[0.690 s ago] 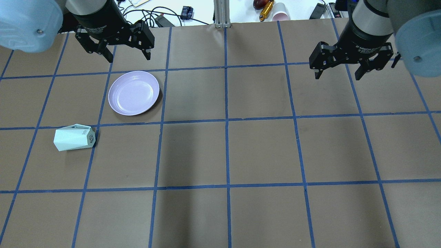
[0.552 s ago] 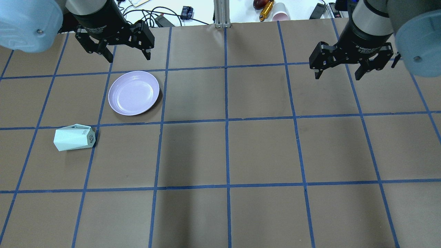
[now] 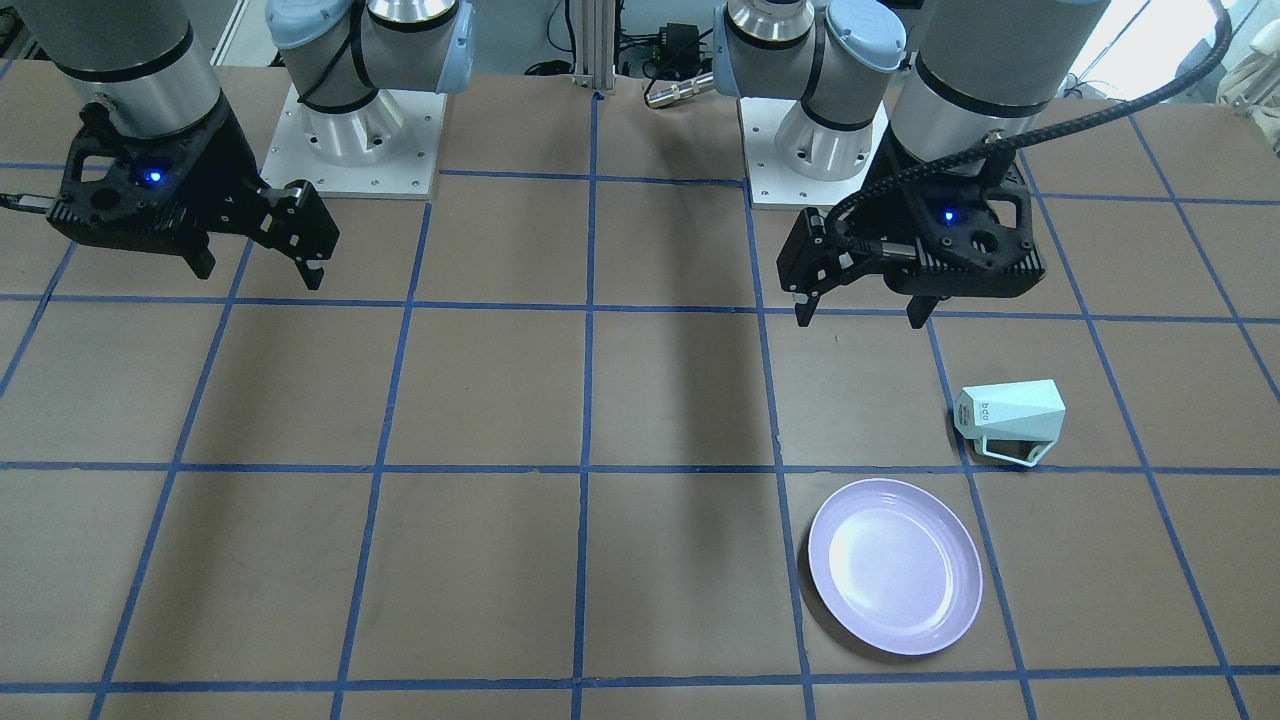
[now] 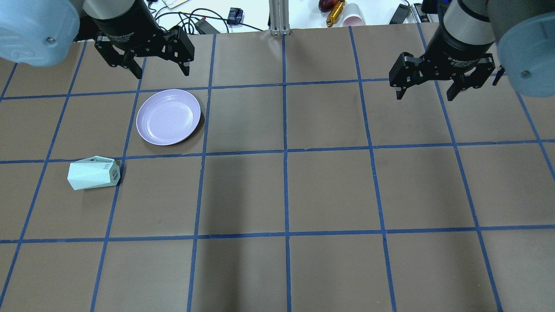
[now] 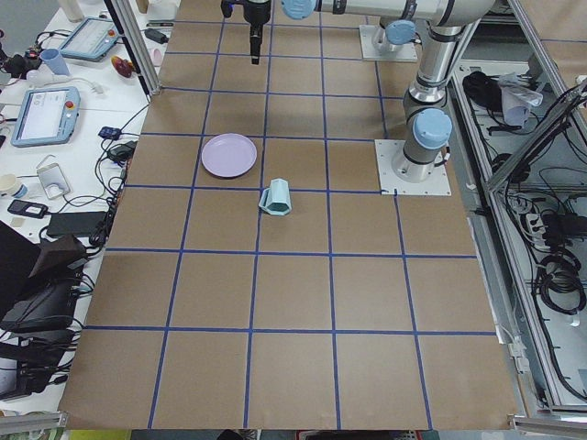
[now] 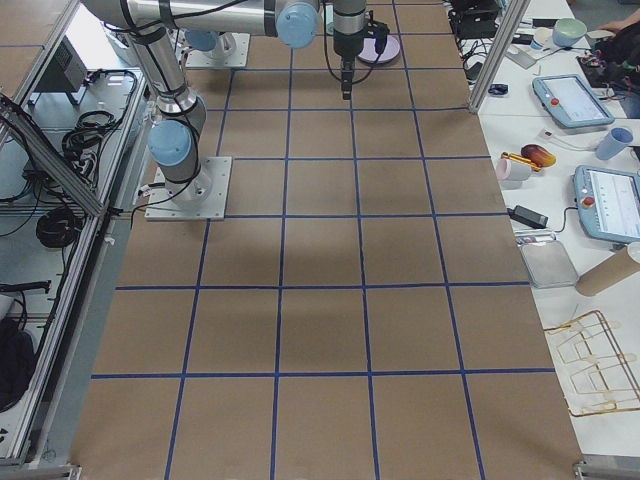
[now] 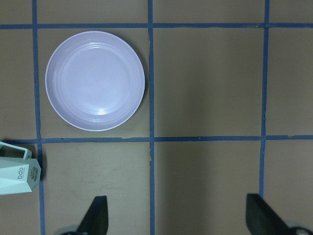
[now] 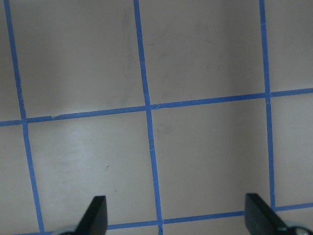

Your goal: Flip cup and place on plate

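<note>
The pale mint cup (image 4: 93, 173) lies on its side on the brown table, base with dark lettering toward the table's middle, handle toward the far edge. It also shows in the front view (image 3: 1010, 418), the left side view (image 5: 276, 197) and the left wrist view (image 7: 17, 174). The lavender plate (image 4: 168, 117) sits empty a little beyond it (image 3: 895, 565) (image 7: 95, 81) (image 5: 229, 155). My left gripper (image 4: 163, 74) hangs open and empty above the table behind the plate (image 3: 858, 322) (image 7: 178, 218). My right gripper (image 4: 425, 97) hangs open and empty far to the right (image 3: 260, 277) (image 8: 178, 218).
Blue tape lines divide the table into squares. An aluminium post (image 4: 279, 17) stands at the far edge, with cables, a pink cup (image 4: 353, 17) and other clutter behind it. The two arm bases (image 3: 360, 130) (image 3: 815, 140) stand at the robot's side.
</note>
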